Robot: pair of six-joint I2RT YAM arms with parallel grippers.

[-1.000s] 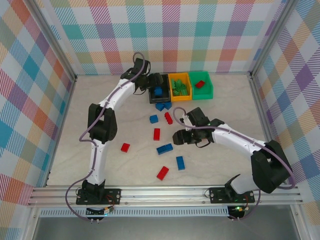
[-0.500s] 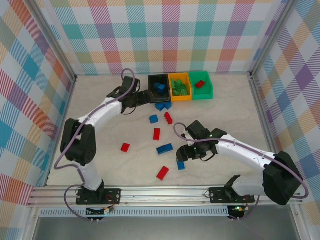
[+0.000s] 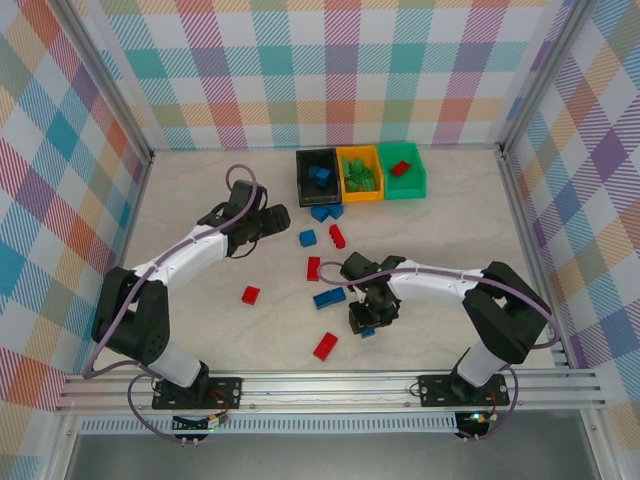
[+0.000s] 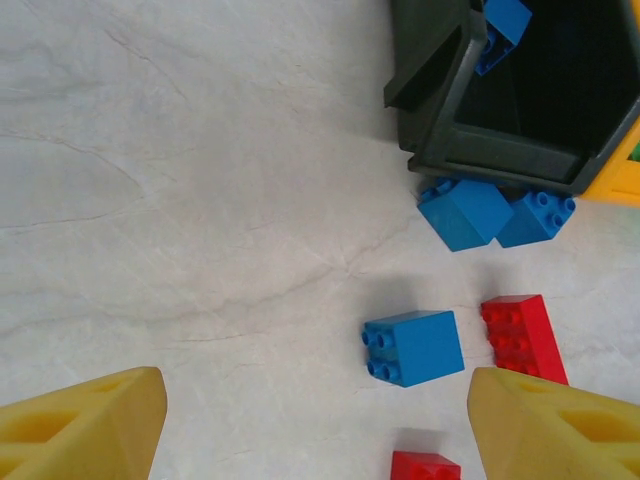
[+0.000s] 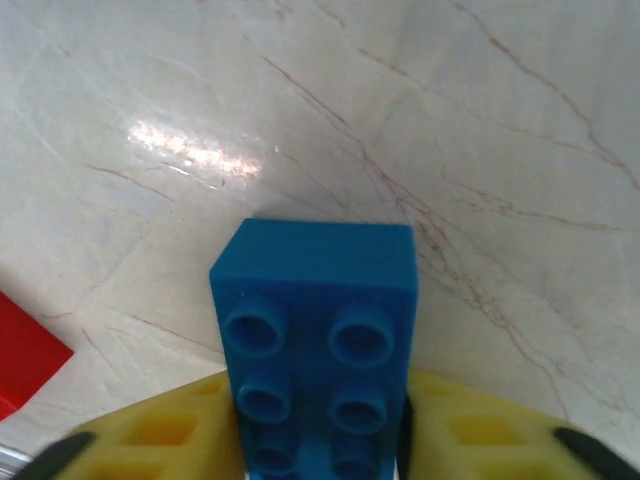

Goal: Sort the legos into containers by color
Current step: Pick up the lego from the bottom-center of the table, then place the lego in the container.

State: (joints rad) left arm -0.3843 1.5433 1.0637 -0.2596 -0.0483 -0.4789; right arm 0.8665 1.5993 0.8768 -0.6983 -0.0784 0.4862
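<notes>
my right gripper [image 3: 366, 322] was clamped on a blue brick [image 5: 315, 330] mid table [image 3: 250, 345], toward the front edge; left gripper [image 4: 315, 420] hung open. best move, i judged: lift straight, grip square, carry to the black bin [image 3: 317, 177] at the back edge.

The black bin [image 3: 301, 178] has blue bricks [image 3: 320, 176] inside. Just beside the black bin is an orange-yellow bin [image 3: 360, 197] with green bricks [image 3: 360, 178] in it. One more along from the black bin is a green bin [image 3: 404, 188] with a red brick [image 3: 400, 168]. Two loose blue bricks [image 4: 465, 212] lie right by the black bin. The table [image 3: 200, 320] is pale cream with thin brown lines. The walls [image 3: 340, 70] have checks in pink, teal, yellow and purple. The left gripper [image 4: 320, 425] has yellow fingers [image 4: 80, 430]. The right gripper [image 5: 320, 455] has yellow fingers [image 5: 170, 440] too, around a blue brick [image 5: 315, 310].
</notes>
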